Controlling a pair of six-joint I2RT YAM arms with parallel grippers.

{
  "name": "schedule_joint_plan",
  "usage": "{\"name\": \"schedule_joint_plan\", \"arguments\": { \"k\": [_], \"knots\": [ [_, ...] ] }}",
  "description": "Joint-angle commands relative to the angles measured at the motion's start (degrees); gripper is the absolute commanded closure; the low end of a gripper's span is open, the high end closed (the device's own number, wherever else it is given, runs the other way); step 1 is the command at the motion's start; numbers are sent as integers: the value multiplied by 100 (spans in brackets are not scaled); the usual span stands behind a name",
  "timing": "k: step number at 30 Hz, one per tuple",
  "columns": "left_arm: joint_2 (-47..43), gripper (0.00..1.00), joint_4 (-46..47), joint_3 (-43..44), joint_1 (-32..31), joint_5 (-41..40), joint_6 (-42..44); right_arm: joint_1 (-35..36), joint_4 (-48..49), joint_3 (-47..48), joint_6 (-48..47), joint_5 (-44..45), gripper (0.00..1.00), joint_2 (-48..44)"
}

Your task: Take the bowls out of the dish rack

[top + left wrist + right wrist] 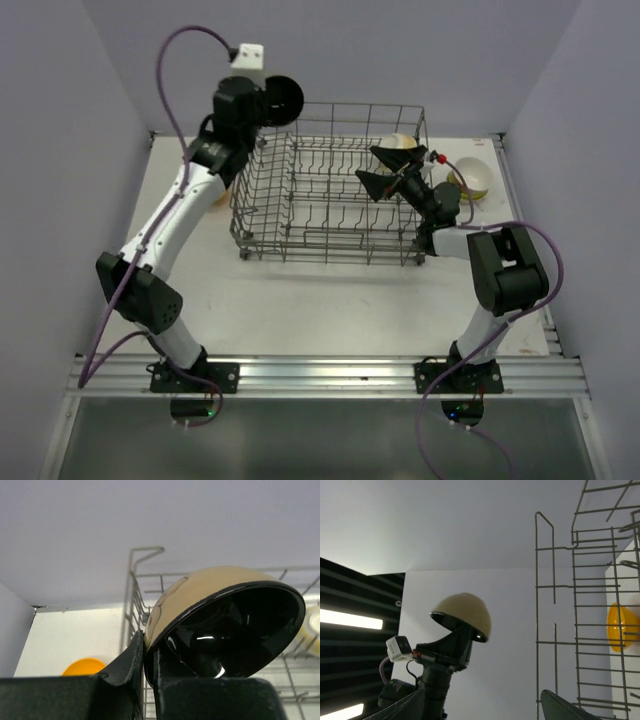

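Note:
The grey wire dish rack (300, 200) stands mid-table. My left gripper (262, 102) is raised above the rack's far left corner, shut on the rim of a bowl (284, 99) that is cream outside and glossy black inside. The left wrist view shows that bowl (225, 625) pinched at its rim by the left gripper (148, 662). My right gripper (380, 168) hangs open over the rack's right end with nothing between its fingers. A cream bowl (403, 142) sits in the rack's far right corner just beyond it. The right wrist view shows the held bowl (465, 611), rack wires (580, 630), and the right gripper (480, 714) spread wide.
A white and yellow-green bowl (472, 178) lies on the table right of the rack. An orange bowl (84, 666) rests on the table left of the rack, also showing through the wires as an orange bowl (620, 627). Walls close in the table on three sides.

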Motion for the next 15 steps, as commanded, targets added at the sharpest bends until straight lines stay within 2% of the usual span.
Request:
{"name": "schedule_joint_plan", "arguments": {
  "k": [1,6,7,11,13,15],
  "knots": [
    [-699,100,-825,847,877,1079,-1139,-30,983,-103,-78,-201,1,48],
    [-918,100,-1318,769,1984,1950,-1640,-30,1448,-244,132,-263,1,259],
    [-980,100,-1292,620,2204,2438,-1876,-30,1484,-279,141,-298,1,285],
    [-1331,100,-862,-171,3721,3663,-2642,-39,1502,-297,107,-474,1,365],
    [-1332,100,-738,-462,4094,4145,-2923,-39,1502,-288,98,-561,1,391],
    [-1218,100,-685,-576,4429,4271,-3003,-65,1519,-279,71,-658,1,435]
  ]
}}
